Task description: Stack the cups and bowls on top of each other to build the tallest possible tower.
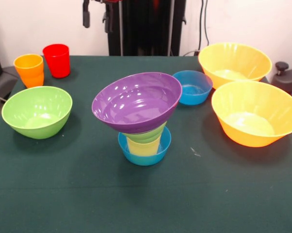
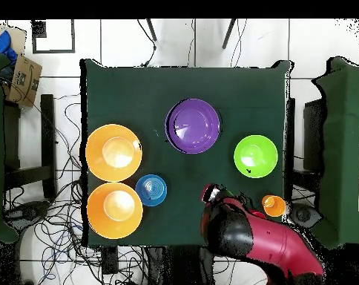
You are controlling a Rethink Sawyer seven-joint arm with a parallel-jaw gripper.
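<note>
The tower stands mid-table: a small blue bowl (image 1: 144,154) holds a pale yellow cup (image 1: 143,147), then a small green bowl (image 1: 148,134), and a wide purple bowl (image 1: 136,101) (image 2: 193,125) sits tilted on top. The orange cup (image 1: 29,70) (image 2: 274,205) and red cup (image 1: 56,60) stand together at one far corner. A large green bowl (image 1: 37,111) (image 2: 256,156), a second small blue bowl (image 1: 193,87) (image 2: 150,190) and two very large orange bowls (image 1: 235,63) (image 1: 255,114) rest on the cloth. My gripper (image 1: 96,17) (image 2: 209,194) hangs open and empty above the far edge, apart from everything.
The dark green table (image 1: 88,194) has bare cloth in front of the tower. In the overhead view the red arm (image 2: 249,237) covers the spot where the red cup stands. Cables lie on the floor round the table.
</note>
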